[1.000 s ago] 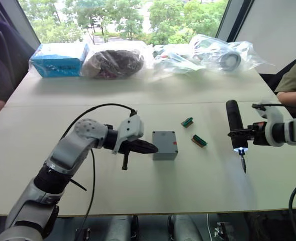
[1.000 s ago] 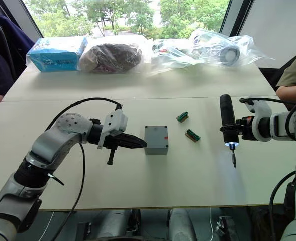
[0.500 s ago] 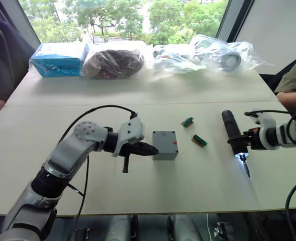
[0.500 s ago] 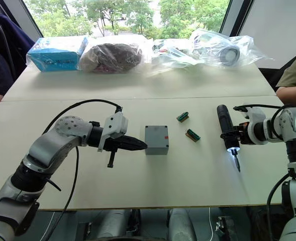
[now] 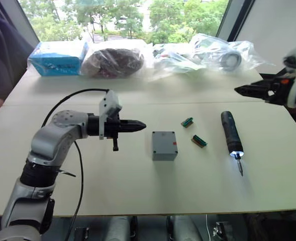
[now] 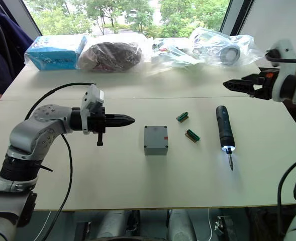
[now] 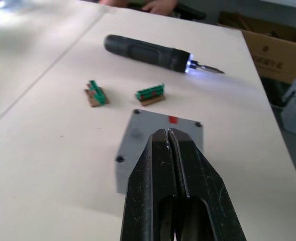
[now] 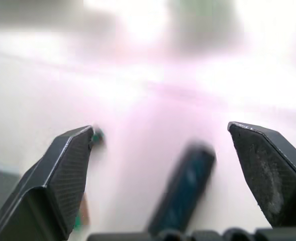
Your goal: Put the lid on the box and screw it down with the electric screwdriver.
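Apparently finished, the lid (image 7: 158,135) sits on the box (image 5: 165,145), screwdriver (image 5: 231,133) on the worktop (image 5: 137,186); left gripper (image 5: 140,125) clenched empty, right gripper (image 6: 228,84) released.

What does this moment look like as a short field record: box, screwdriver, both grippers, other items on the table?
box: grey box with the lid on top, mid-table
electric screwdriver: lying flat on the table, tip light on, held by nothing
left gripper: shut, empty, raised beside the box, apart from it
right gripper: open, empty, lifted above and beyond the screwdriver
connector pieces: two green ones between box and screwdriver
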You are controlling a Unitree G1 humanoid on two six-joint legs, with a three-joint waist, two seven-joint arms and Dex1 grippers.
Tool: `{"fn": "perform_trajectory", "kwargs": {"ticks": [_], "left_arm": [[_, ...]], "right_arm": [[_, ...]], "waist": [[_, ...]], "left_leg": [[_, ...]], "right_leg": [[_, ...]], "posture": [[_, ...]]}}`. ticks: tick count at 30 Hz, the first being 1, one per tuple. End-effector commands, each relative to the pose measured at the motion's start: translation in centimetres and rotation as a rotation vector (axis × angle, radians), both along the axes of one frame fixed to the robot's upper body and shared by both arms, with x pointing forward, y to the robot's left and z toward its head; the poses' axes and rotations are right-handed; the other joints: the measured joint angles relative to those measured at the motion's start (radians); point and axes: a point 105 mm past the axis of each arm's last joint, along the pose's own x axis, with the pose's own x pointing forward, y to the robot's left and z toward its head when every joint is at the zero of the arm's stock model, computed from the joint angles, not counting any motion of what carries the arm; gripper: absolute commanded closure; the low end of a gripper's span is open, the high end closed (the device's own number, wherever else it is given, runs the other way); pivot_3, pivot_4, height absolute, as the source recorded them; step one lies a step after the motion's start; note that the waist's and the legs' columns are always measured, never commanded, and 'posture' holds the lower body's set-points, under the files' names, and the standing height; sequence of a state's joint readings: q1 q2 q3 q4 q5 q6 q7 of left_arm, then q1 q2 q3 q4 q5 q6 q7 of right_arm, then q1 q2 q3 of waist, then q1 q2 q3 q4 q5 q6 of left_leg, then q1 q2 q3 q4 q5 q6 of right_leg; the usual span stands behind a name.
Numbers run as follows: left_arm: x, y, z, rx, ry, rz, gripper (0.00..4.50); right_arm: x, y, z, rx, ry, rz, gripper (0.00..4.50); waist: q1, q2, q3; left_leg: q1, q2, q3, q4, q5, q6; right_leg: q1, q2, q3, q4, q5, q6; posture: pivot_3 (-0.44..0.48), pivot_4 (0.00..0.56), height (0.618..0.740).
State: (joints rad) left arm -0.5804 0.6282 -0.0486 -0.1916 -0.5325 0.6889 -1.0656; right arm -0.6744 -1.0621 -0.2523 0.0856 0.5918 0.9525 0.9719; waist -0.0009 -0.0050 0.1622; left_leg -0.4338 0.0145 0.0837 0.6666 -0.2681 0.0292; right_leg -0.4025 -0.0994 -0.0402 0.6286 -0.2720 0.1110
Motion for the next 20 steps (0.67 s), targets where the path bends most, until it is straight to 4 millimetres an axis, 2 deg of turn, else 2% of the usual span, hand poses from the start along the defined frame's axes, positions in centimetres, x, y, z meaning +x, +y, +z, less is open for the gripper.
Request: {"fn": "perform_trajectory", "kwargs": {"ticks": [1,3,5,7,14,20], "left_arm": [[0.3,2.2,-0.7,0.046,-0.018,0.126,4.50],[-0.2,2.8,-1.3,0.055,0.007,0.142,4.50],[-3.0,3.9,-2.6,0.051,0.145,0.132,4.50],[-4.7,4.3,-3.2,0.051,0.228,0.124,4.50],[-10.5,4.0,-5.7,0.107,0.441,0.034,4.50],[-11.3,3.7,-7.1,0.079,0.501,0.073,4.50]], "right_arm": [[-3.3,3.8,-1.2,-0.019,-0.144,0.205,0.02],[-4.7,4.8,-2.5,-0.027,-0.125,0.249,0.02],[-8.6,7.0,-6.0,0.061,0.097,0.385,0.02],[-10.8,8.0,-7.5,0.096,0.206,0.435,0.02],[-14.0,8.4,-11.4,0.086,0.388,0.434,0.02],[-14.9,8.8,-13.0,0.076,0.434,0.438,0.02]], "waist": [[0.002,-0.003,0.000],[0.006,0.000,0.002],[0.009,0.002,0.003],[0.010,0.000,0.003],[0.013,-0.001,0.003],[0.014,0.000,0.002]], "left_leg": [[0.000,0.001,-0.001,0.001,0.000,0.000],[0.000,0.000,0.001,0.001,0.001,-0.001],[0.000,-0.002,0.003,0.002,0.001,-0.002],[0.001,-0.001,0.001,0.002,0.001,-0.002],[0.010,-0.001,-0.001,0.002,-0.003,0.002],[0.010,-0.002,-0.001,0.001,-0.002,0.002]], "right_leg": [[0.002,0.001,-0.001,0.000,0.000,0.000],[0.000,-0.001,0.001,0.001,0.000,0.000],[-0.002,-0.004,0.002,0.003,0.001,0.000],[0.000,-0.004,0.002,0.002,0.001,0.000],[0.009,-0.010,0.001,0.000,-0.001,-0.008],[0.008,-0.011,0.000,0.000,-0.002,-0.011]], "posture": [[0.000,0.150,0.740],[0.000,0.150,0.740],[0.000,0.150,0.740],[0.000,0.150,0.740],[0.000,0.150,0.740],[0.000,0.150,0.740]]}}
